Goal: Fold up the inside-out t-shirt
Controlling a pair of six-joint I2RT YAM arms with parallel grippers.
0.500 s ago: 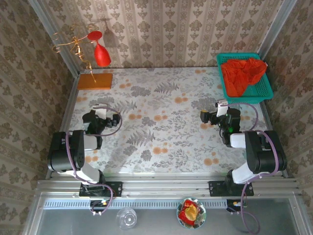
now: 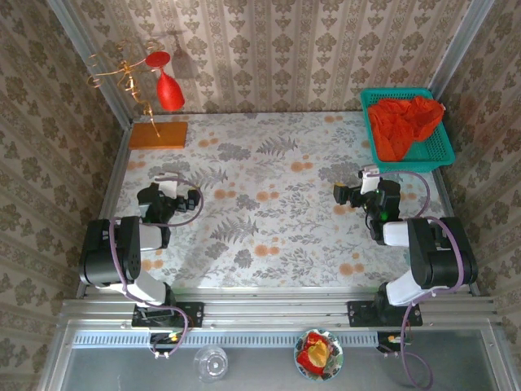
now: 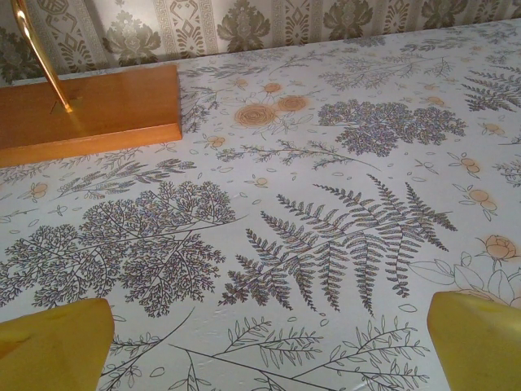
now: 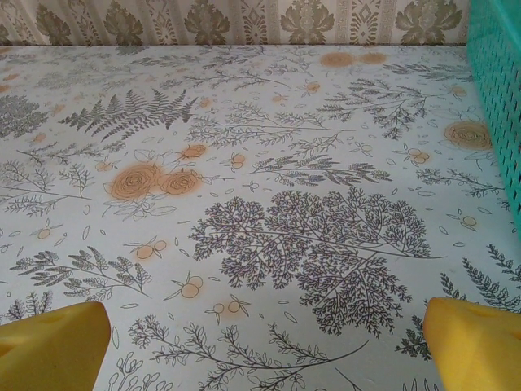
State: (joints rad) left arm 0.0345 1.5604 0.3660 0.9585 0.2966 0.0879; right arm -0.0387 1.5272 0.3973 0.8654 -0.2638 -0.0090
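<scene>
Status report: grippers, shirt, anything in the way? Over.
Left gripper open, empty. Right gripper open, empty. T-shirt crumpled in teal basket, far right, untouched. Nothing blocking the basket.

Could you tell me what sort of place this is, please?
Probably a robot test cell dressed like a home: wallpapered panels, floral tablecloth, left arm and right arm bolted to an aluminium rail.
</scene>
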